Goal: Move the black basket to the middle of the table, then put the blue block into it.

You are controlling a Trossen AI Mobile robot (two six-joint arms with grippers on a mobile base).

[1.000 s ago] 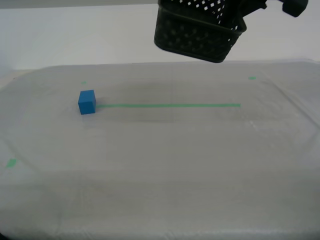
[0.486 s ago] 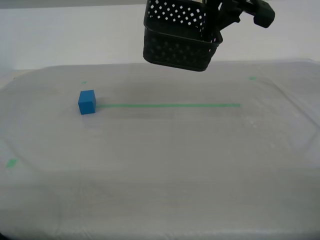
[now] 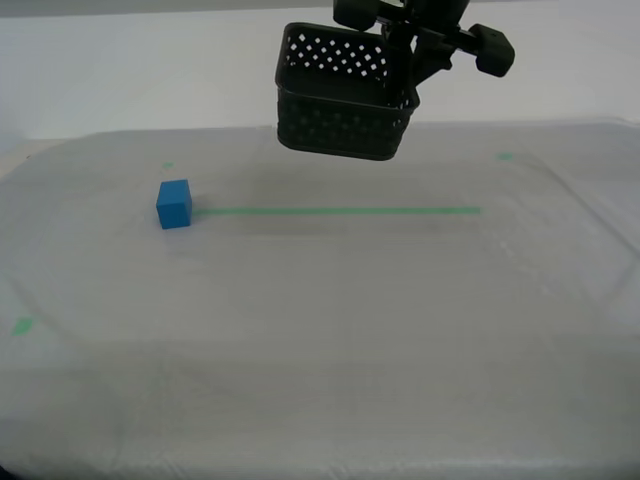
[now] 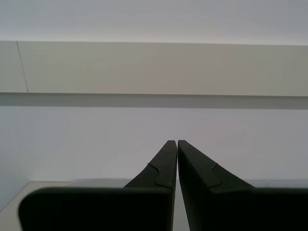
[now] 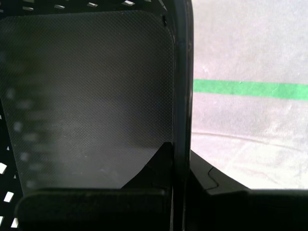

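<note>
Exterior view: my first gripper (image 3: 405,75) carries the black basket (image 3: 345,108) by one wall, above the desk (image 3: 330,300); blue block (image 3: 174,204) rests well apart.

Second wrist view: my second gripper (image 4: 173,144) pressed together, empty.

First wrist view: jaws pinch the wall edge only; basket may swing or slip on descent.

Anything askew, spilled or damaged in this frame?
Nothing spilled or damaged. The black basket hangs in the air above the table, slightly tilted, held by one wall in my first pincer. The blue block sits upright at the end of the green tape line. My second pincer is shut and empty.
</note>
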